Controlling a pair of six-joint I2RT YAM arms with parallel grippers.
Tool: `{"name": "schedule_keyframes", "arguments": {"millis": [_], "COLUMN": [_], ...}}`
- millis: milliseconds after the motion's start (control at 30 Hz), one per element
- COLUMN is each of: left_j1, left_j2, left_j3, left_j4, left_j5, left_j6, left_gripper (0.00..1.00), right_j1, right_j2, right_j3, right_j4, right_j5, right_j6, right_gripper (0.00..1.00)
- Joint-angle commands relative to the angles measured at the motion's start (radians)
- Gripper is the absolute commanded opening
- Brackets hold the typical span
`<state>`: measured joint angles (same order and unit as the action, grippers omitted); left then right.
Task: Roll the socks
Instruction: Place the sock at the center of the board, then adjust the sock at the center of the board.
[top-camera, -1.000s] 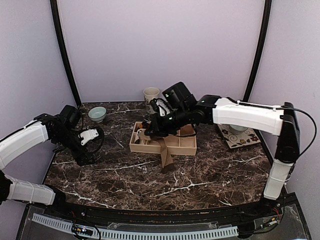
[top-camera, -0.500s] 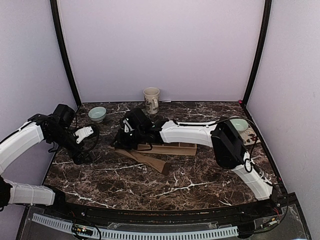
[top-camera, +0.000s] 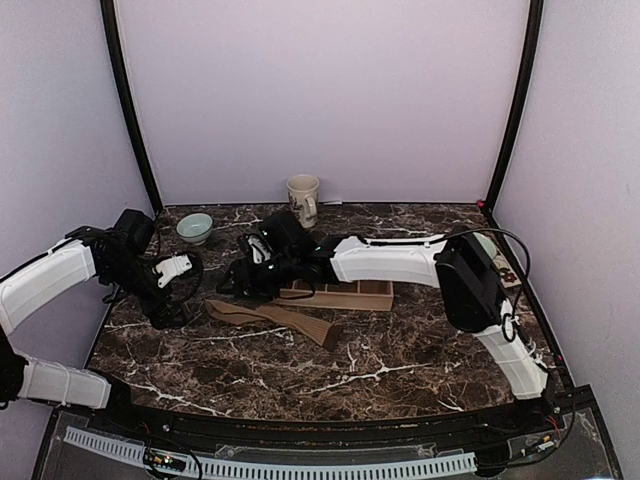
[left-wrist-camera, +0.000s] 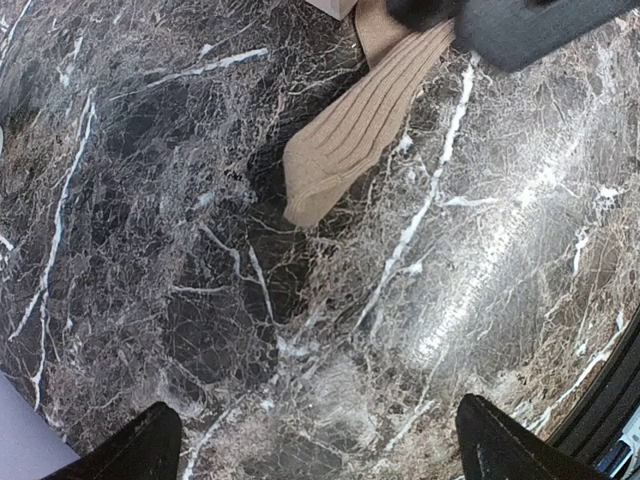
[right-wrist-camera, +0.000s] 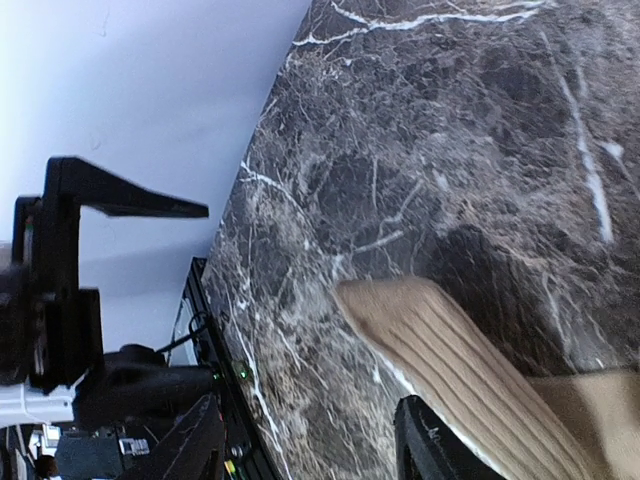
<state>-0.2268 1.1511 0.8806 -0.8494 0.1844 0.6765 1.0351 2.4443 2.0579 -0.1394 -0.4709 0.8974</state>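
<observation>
A tan ribbed sock (top-camera: 268, 317) lies stretched flat on the marble table (top-camera: 400, 350), in front of the wooden tray. Its rounded end shows in the left wrist view (left-wrist-camera: 345, 150) and in the right wrist view (right-wrist-camera: 440, 340). My right gripper (top-camera: 234, 283) reaches far left across the table and hovers just over the sock's left part. It is open (right-wrist-camera: 310, 445), with bare marble between its fingers and the sock beside one finger. My left gripper (top-camera: 168, 300) is wide open (left-wrist-camera: 320, 450) over bare marble, left of the sock's end and apart from it.
A wooden compartment tray (top-camera: 345, 294) sits mid-table behind the sock, partly hidden by the right arm. A patterned mug (top-camera: 303, 198) stands at the back wall. A pale green bowl (top-camera: 194, 228) is at the back left. Walls enclose three sides.
The right arm swung left from the tray with the sock, laid it flat on the table and opened its jaws, letting go. The left arm barely moved.
</observation>
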Motion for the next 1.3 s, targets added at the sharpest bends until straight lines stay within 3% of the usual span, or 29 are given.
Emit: {"name": "schedule_keyframes", "arguments": {"millis": [0, 133, 300, 467, 900, 1100, 1267], "left_j1": [0.005, 0.005, 0.002, 0.002, 0.003, 0.001, 0.002], "left_j2": [0.038, 0.088, 0.147, 0.227, 0.325, 0.331, 0.337], "left_j3": [0.008, 0.018, 0.031, 0.058, 0.109, 0.11, 0.112], "left_j4": [0.051, 0.11, 0.154, 0.188, 0.18, 0.173, 0.158], "left_j5": [0.009, 0.001, 0.025, 0.043, 0.128, 0.15, 0.15], "left_j6": [-0.002, -0.022, 0.002, 0.015, 0.049, 0.057, 0.067], "left_gripper": [0.99, 0.99, 0.99, 0.96, 0.88, 0.66, 0.51], "right_j1": [-0.04, -0.031, 0.015, 0.046, 0.046, 0.046, 0.048], "right_j2": [-0.237, -0.379, -0.563, -0.629, -0.538, -0.517, -0.52], "right_j3": [-0.219, -0.426, -0.741, -0.894, -0.835, -0.829, -0.845], "right_j4": [-0.069, -0.204, -0.139, -0.108, -0.116, -0.08, -0.034], "right_j5": [0.072, 0.288, 0.538, 0.704, 0.658, 0.71, 0.709], "right_j6": [-0.21, -0.4, -0.555, -0.669, -0.855, -0.902, -0.921], "right_gripper": [0.58, 0.62, 0.7, 0.72, 0.76, 0.59, 0.58]}}
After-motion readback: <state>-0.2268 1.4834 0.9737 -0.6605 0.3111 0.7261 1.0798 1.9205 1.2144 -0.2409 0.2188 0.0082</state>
